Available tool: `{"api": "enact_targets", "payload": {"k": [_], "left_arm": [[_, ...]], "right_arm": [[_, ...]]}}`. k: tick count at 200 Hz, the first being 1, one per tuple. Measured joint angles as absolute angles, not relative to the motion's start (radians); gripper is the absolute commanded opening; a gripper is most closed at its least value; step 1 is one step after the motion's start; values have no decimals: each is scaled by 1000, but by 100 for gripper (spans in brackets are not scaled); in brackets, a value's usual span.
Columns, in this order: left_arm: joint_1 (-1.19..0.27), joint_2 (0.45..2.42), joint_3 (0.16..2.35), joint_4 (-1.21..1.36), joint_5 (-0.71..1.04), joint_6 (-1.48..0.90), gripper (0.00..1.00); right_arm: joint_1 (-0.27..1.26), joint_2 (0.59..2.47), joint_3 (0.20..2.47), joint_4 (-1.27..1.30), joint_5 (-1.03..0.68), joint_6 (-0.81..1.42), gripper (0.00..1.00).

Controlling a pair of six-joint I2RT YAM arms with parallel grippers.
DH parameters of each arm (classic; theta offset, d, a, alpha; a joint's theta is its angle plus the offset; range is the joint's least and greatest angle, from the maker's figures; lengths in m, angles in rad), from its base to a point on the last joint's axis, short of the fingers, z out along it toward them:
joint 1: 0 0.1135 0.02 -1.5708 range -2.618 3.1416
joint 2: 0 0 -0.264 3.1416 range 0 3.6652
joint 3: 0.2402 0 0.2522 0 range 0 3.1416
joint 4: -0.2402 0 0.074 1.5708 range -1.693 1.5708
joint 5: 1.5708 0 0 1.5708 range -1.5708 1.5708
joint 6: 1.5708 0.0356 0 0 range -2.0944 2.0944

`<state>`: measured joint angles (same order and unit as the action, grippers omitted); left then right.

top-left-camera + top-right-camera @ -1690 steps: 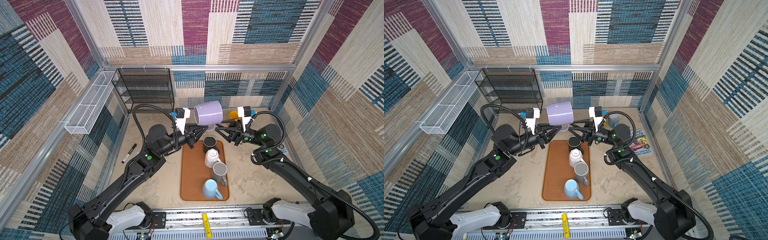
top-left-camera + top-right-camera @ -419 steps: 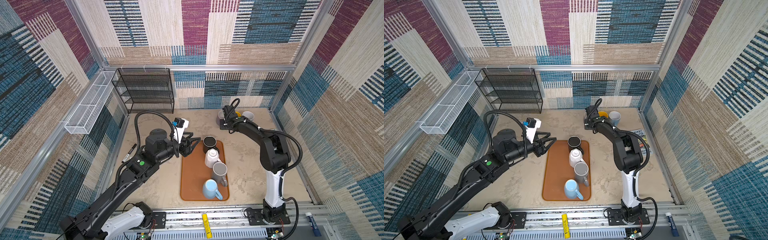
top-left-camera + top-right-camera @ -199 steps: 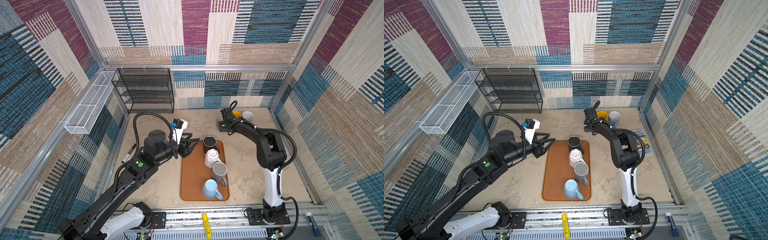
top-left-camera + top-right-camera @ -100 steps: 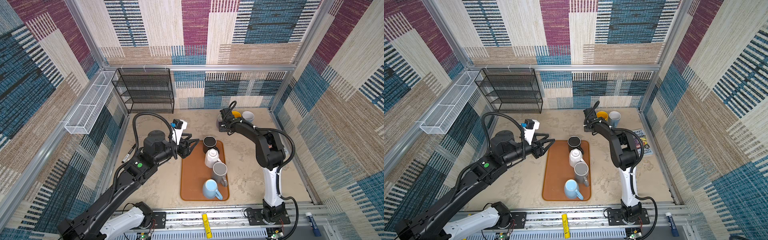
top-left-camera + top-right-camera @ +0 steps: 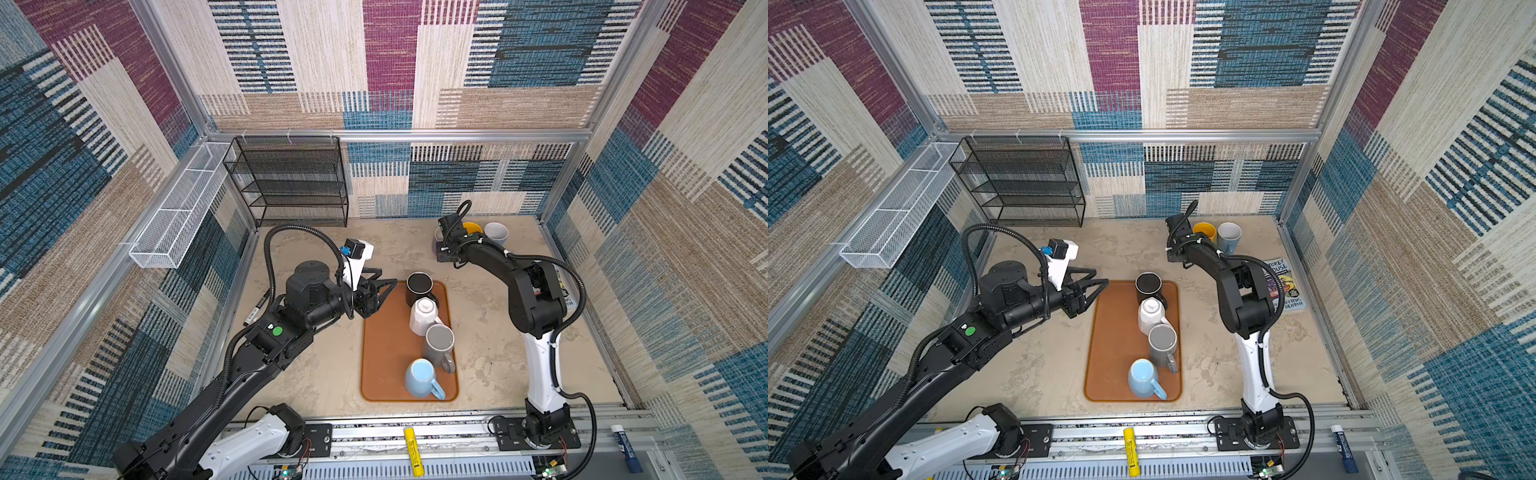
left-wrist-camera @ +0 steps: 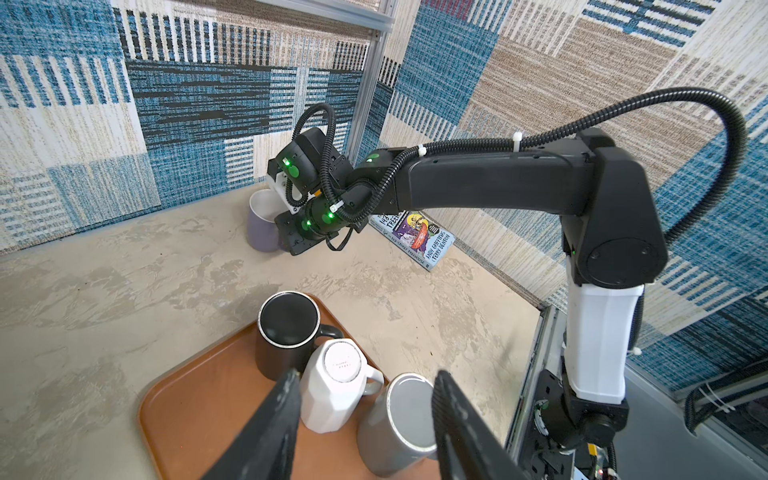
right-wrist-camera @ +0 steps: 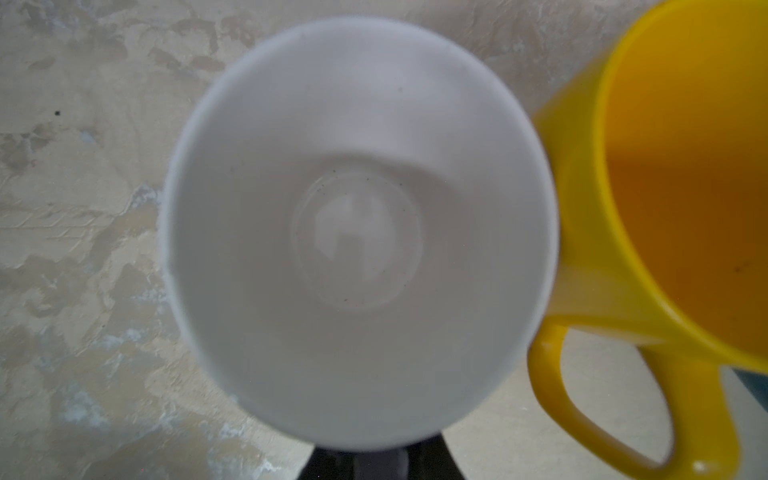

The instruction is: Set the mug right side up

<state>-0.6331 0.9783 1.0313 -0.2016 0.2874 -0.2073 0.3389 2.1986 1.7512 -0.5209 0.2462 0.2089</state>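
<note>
The lavender mug [image 6: 261,226] stands right side up on the table at the back right, its white inside [image 7: 357,232] facing up. My right gripper [image 7: 359,461] is shut on its handle and hides most of the mug [image 5: 437,233] in both top views. My left gripper [image 5: 384,279] hangs open and holds nothing, over the back left corner of the brown tray [image 5: 382,365], beside the black mug [image 5: 419,284]. In the left wrist view its fingers [image 6: 286,399] frame the white mug [image 6: 336,382] and the grey mug [image 6: 399,419] below.
On the tray, black, white [image 5: 424,311] and grey [image 5: 439,338] mugs stand bottom up, with a light blue mug [image 5: 419,374] in front. A yellow mug [image 5: 473,227] touches the lavender one; a grey-blue mug [image 5: 495,232] and a book [image 5: 1283,284] lie nearby. A black wire rack [image 5: 291,183] stands at the back left.
Seconds ago only my left gripper held the lavender mug in the air over the tray; it now stands at the back right. Over the last second my arms have moved only slightly.
</note>
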Motion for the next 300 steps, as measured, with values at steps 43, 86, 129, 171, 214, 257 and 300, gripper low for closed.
{"api": "enact_targets", "payload": {"k": [43, 86, 129, 171, 214, 257, 300], "left_arm": [[-632, 995, 1049, -237, 268, -206, 52], [-631, 1000, 1057, -252, 268, -203, 52], [-630, 1001, 1061, -258, 264, -203, 52], [-630, 999, 1063, -260, 263, -203, 52], [-629, 994, 1063, -278, 262, -195, 52], [-629, 994, 1063, -284, 261, -182, 52], [-629, 994, 1062, -289, 260, -180, 52]], "right_arm": [[339, 2230, 1805, -545, 247, 209, 5], [339, 2250, 1832, -549, 246, 209, 10], [339, 2253, 1835, -548, 246, 209, 14], [339, 2253, 1837, -549, 237, 213, 20], [339, 2253, 1839, -543, 212, 221, 26], [339, 2253, 1839, -543, 192, 225, 35], [339, 2243, 1832, -543, 189, 225, 43]]}}
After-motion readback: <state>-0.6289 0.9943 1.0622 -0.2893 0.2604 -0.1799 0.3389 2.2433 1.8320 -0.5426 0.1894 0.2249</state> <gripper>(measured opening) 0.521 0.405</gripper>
